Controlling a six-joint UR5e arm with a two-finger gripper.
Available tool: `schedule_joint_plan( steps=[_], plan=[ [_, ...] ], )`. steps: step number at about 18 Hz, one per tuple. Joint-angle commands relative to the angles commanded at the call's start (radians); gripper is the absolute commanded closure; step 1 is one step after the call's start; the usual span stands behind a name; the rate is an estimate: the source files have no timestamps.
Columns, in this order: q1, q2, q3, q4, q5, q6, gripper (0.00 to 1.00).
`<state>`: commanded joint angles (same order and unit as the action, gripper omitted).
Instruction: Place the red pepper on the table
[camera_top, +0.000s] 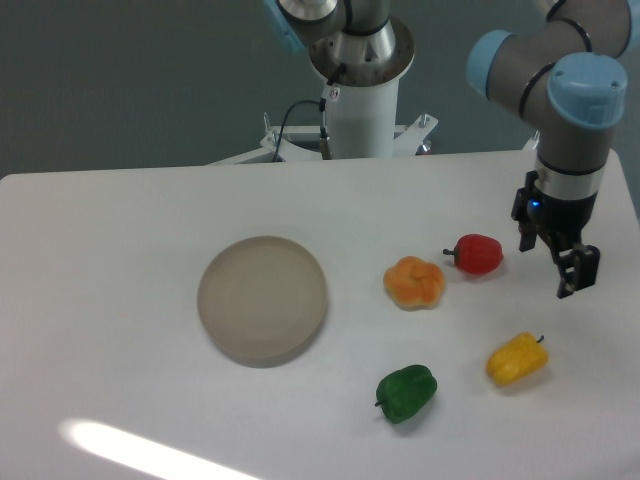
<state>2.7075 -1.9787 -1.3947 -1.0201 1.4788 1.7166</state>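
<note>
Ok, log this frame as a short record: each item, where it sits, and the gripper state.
red pepper: lying on the table, stem pointing left, not held
orange pepper: just left of and below the red one, apart from it
yellow pepper: near the front right
green pepper: front centre, left of the yellow one
plate: round, beige, nothing on it, left of the peppers
gripper: right of the red pepper, clear of it, jaws holding nothing; opening hard to judge

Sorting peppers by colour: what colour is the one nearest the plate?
Orange pepper, clearest in the fixed camera view.
</note>
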Motion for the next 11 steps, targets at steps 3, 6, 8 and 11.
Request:
schedule_joint_plan(
  steps=[3,6,8,11],
  plan=[
    [-0.005,-0.031,0.051,0.002,0.002,-0.002,0.00],
    [-0.018,-0.045,0.083,0.000,0.003,-0.002,0.00],
    [-0.023,-0.049,0.094,0.000,0.005,0.001,0.00],
    [-0.025,-0.052,0.102,0.000,0.005,0.017,0.00]
  ],
)
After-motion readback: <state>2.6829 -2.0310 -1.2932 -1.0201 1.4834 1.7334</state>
